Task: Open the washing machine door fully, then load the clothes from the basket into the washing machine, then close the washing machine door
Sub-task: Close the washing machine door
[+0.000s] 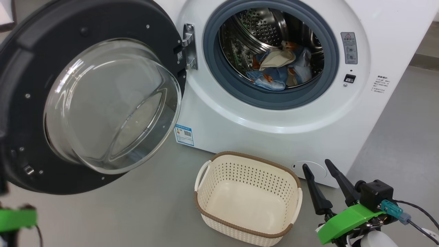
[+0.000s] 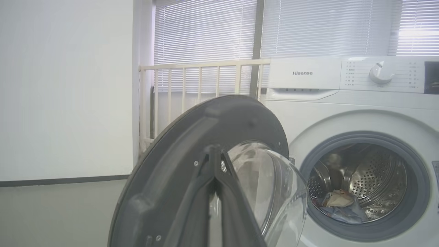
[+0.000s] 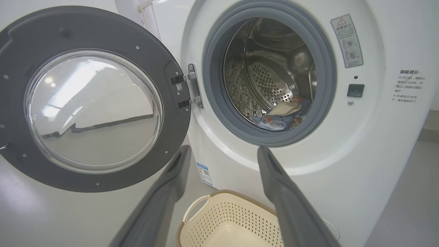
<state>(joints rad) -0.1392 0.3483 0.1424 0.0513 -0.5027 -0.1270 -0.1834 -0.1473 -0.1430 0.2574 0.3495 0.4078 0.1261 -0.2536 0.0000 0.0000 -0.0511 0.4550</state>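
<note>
Grey floor (image 1: pixel 154 212), load in, closing step left.
Pinched shut on nothing, the left tool (image 2: pixel 215 152) sits by the washing machine door (image 1: pixel 31 68), swung wide at left; the right tool (image 1: pixel 316 164) gapes empty near the bare basket (image 1: pixel 253 178). The clothes (image 1: pixel 277 67) lie far inside the washing machine (image 1: pixel 274 137). I judge a steady rightward push on the door's free edge, until it latches, works best.

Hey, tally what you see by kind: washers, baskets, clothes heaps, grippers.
White front-loading washing machine: 1
Cream perforated plastic basket: 1
Heap of blue and cream clothes in the drum: 1
Left gripper, right gripper: 2
Total: 5
</note>
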